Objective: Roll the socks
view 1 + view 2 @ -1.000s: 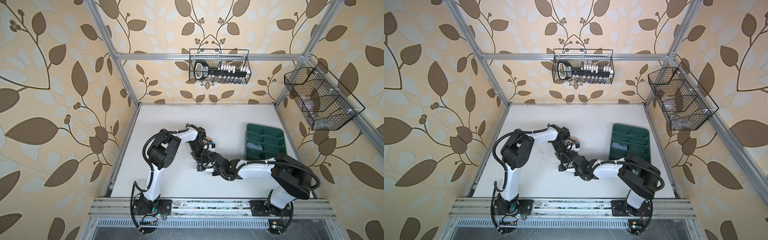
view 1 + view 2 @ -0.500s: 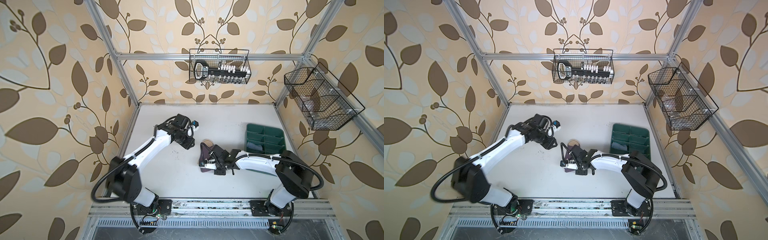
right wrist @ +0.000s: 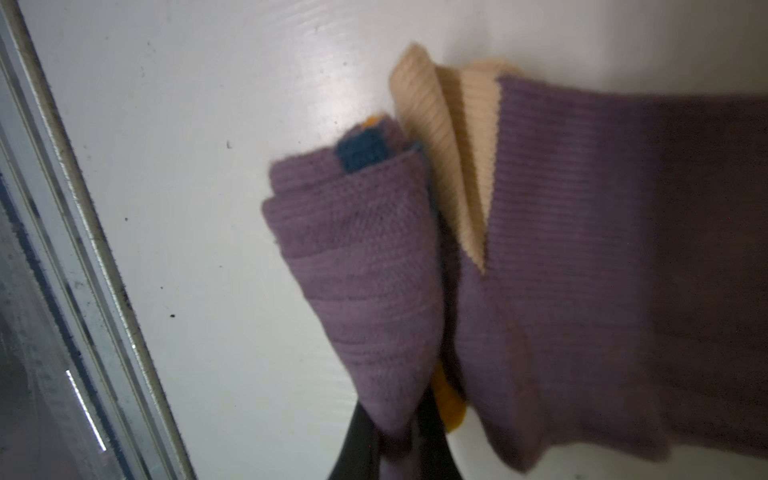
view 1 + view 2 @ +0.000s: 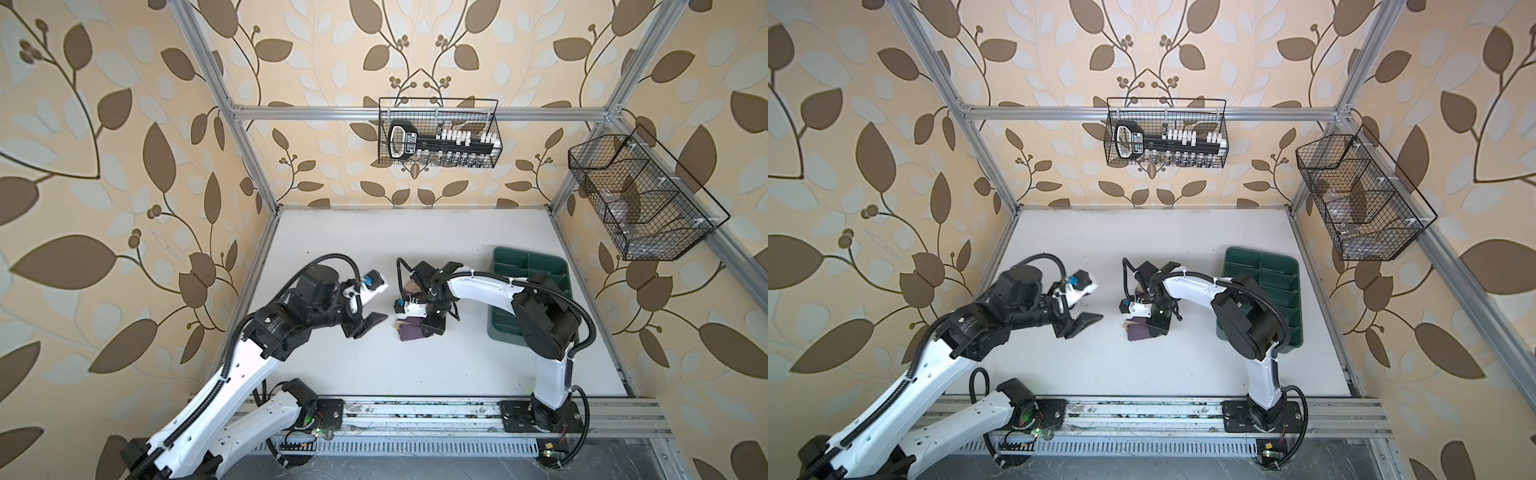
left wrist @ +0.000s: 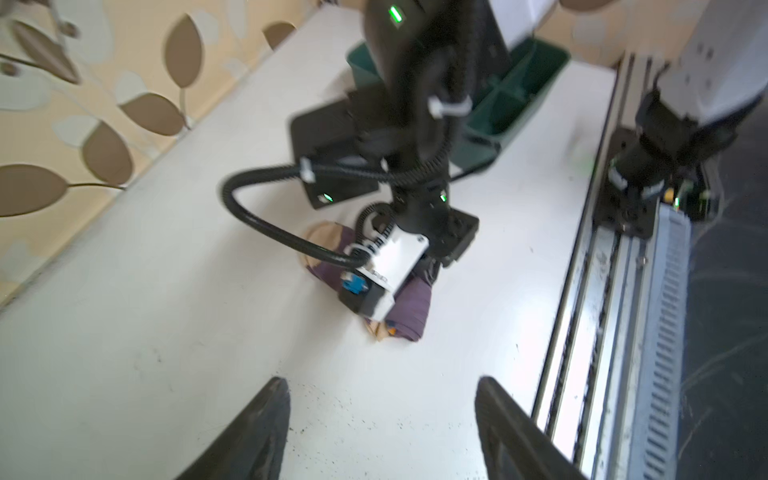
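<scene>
Right end effector (image 3: 395,440) clamps the rolled socks (image 3: 365,270); left end effector (image 5: 382,432) gapes wide; wire basket (image 4: 436,100) holds tools (image 4: 440,143).

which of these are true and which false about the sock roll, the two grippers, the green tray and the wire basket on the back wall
1. The right gripper is shut on the purple ribbed sock roll. True.
2. The left gripper grips the roll too. False: its jaws stand open and empty, apart from it.
3. The dark green divided plastic tray sits on the white table on the right arm's side. True.
4. The black wire basket on the back wall is empty. False: it holds a black rack with small white pieces.
</scene>
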Controlling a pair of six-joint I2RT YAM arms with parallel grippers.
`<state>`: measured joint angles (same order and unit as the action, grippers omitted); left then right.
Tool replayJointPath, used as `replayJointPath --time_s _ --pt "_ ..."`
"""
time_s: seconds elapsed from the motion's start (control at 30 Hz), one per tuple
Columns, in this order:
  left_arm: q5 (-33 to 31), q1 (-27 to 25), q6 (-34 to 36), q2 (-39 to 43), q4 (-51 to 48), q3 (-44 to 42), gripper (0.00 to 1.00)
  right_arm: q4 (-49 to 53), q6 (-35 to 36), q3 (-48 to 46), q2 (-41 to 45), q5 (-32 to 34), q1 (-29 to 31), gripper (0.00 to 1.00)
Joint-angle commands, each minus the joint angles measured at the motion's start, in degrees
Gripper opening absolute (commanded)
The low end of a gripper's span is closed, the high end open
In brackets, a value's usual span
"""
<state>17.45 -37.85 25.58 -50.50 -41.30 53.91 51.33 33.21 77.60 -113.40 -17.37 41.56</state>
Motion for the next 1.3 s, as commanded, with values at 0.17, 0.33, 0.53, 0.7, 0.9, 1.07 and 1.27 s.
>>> replayJointPath --time_s 0.17,0.33,0.53,0.7,0.9,1.07,1.27 --pt "-19.9 -16.4 5.5 -17.2 9.7 -5.6 0.68 1.6 0.8 1.5 -5.1 3.3 -2.1 0.01" --pt "-24.2 -18.6 5.4 -25.9 16.7 -5.9 0.63 1.6 1.3 1.7 -6.0 2.4 -2.2 0.01" --pt "-23.9 -18.6 5.7 -33.9 19.6 -5.0 0.59 0.0 0.7 0.6 -6.3 1.6 -2.1 0.01" --pt "-23.1 -18.7 5.0 -40.2 19.6 -3.1 0.44 -0.6 0.4 0.3 -6.1 1.8 -2.2 0.02" --pt "-24.2 -18.7 4.1 -44.5 19.7 -2.2 0.18 -2.0 -0.5 -0.3 -5.2 1.2 -2.7 0.02" --pt "-25.1 -18.7 3.9 -45.5 19.5 -2.2 0.0 -3.9 -1.2 -2.2 -2.9 1.0 -3.5 0.07" --pt "-22.4 -16.9 4.9 -45.4 17.5 -2.4 0.0 -8.6 -2.7 -7.3 5.4 1.6 -4.4 0.27"
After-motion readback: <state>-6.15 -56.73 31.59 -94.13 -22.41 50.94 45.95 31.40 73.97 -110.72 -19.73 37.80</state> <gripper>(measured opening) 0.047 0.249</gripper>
